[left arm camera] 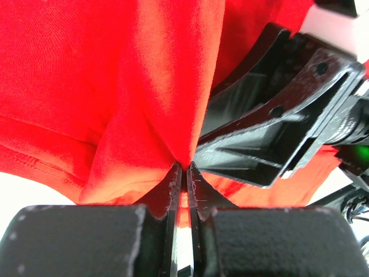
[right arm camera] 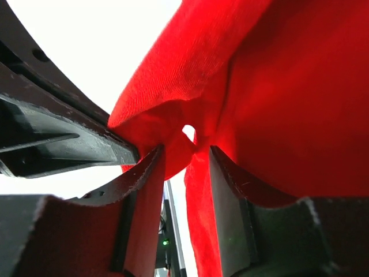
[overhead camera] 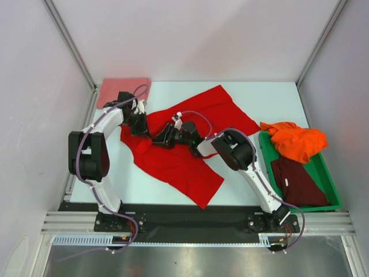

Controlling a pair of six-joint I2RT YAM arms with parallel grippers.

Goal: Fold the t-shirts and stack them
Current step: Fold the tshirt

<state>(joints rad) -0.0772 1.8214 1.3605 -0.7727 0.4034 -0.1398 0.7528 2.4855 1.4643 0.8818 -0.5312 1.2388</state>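
Observation:
A bright red t-shirt (overhead camera: 173,164) lies spread and rumpled across the middle of the table. My left gripper (overhead camera: 145,131) is shut on a pinched fold of it (left arm camera: 185,168) near the shirt's left part. My right gripper (overhead camera: 157,138) meets it tip to tip. Its jaws (right arm camera: 184,151) stand partly apart with a bunch of red cloth (right arm camera: 288,104) between them, and light shows through the gap. A folded salmon-pink t-shirt (overhead camera: 122,90) lies at the back left. An orange t-shirt (overhead camera: 297,142) and a dark maroon t-shirt (overhead camera: 297,182) lie in the bin.
A green plastic bin (overhead camera: 330,187) stands at the right edge of the white table (overhead camera: 130,182). Aluminium frame posts and grey walls close in the back and both sides. The right gripper's black body (left arm camera: 277,133) fills the right of the left wrist view.

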